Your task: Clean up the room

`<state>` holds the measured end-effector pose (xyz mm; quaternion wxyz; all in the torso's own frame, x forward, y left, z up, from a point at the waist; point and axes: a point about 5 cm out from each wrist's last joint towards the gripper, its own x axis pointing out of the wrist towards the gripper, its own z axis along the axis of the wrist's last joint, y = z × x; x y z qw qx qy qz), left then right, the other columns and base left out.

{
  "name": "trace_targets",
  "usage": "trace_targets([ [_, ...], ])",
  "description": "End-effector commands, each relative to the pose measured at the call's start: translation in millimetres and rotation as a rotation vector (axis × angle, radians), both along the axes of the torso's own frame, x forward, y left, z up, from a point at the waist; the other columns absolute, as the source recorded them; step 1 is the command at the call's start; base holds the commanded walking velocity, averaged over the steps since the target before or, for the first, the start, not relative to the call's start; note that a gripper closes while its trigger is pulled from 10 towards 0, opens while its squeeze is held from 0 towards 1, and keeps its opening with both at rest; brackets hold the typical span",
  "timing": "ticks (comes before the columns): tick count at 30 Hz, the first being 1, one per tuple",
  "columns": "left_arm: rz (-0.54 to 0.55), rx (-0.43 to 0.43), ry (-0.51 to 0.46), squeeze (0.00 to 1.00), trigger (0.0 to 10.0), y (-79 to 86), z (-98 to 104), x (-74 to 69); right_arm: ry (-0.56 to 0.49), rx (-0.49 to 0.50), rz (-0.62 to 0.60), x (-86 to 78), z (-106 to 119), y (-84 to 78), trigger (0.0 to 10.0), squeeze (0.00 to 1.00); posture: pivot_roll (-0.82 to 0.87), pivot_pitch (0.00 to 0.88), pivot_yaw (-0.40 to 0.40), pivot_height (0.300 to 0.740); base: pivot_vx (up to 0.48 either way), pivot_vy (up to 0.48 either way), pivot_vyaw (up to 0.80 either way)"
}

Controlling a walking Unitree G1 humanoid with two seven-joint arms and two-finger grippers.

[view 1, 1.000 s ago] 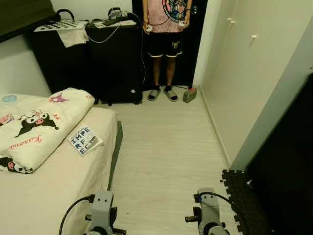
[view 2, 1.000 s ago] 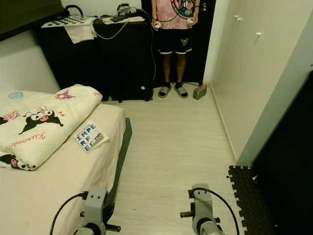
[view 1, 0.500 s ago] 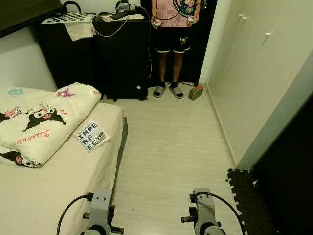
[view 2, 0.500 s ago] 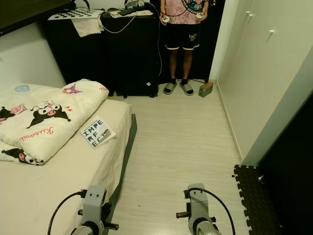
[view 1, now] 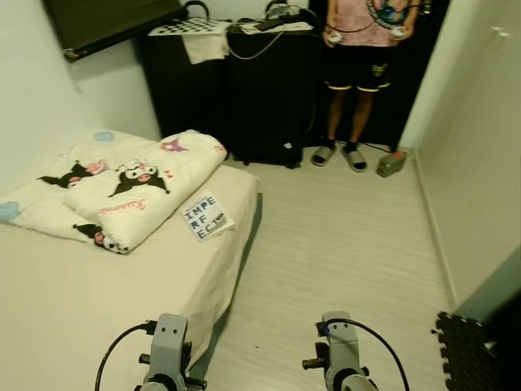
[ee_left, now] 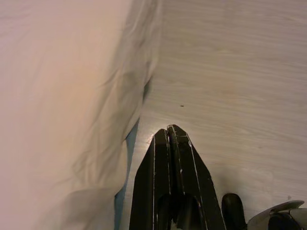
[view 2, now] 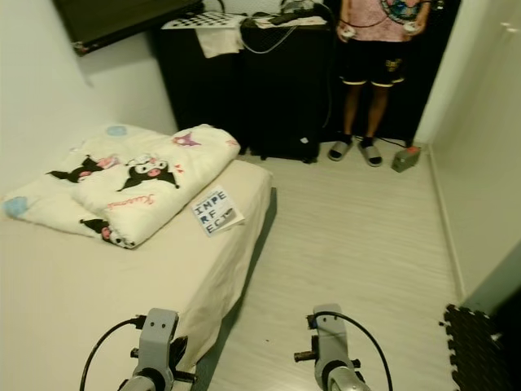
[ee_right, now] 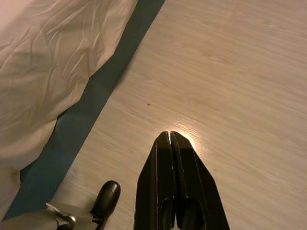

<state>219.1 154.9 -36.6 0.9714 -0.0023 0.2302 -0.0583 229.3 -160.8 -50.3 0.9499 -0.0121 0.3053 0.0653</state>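
From the head, the bed (view 1: 98, 301) is the landmark: a folded duvet (view 1: 122, 191) lies on its mattress with a book (view 1: 205, 218) just beside it, likely the clutter to tidy. A person (view 1: 358, 73) stands beyond the bed's foot.

Left wrist: the left gripper (ee_left: 171, 139) hangs pressed together beside the bed's sheet, carrying nothing.

Right wrist: the right gripper (ee_right: 170, 141) is likewise closed and empty over the floor (ee_right: 230, 72).
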Motion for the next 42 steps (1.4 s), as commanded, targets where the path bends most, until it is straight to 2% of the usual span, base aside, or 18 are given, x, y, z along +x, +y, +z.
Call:
trace_targets([
  [1, -0.001, 0.003, 0.021, 0.0, 10.0, 2.2, -3.1, -4.1, -0.004, 0.004, 0.012, -0.3, -0.2, 4.5, 10.0, 0.0, -0.04, 0.064, 0.009, 0.74, 0.0, 0.0, 0.8],
  [18, 0.005, -0.016, 0.038, 0.0, 10.0, 1.1, -4.8, -5.7, -0.013, -0.002, 0.022, 2.0, 1.4, 3.8, 10.0, 0.0, -0.04, 0.048, 0.004, 0.74, 0.0, 0.0, 0.8],
  [42, -0.056, -0.024, 0.056, 0.0, 10.0, -4.9, -7.0, -11.9, 0.001, -0.001, 0.025, -2.3, -1.6, 5.8, 10.0, 0.0, -0.03, 0.063, 0.005, 0.74, 0.0, 0.0, 0.8],
])
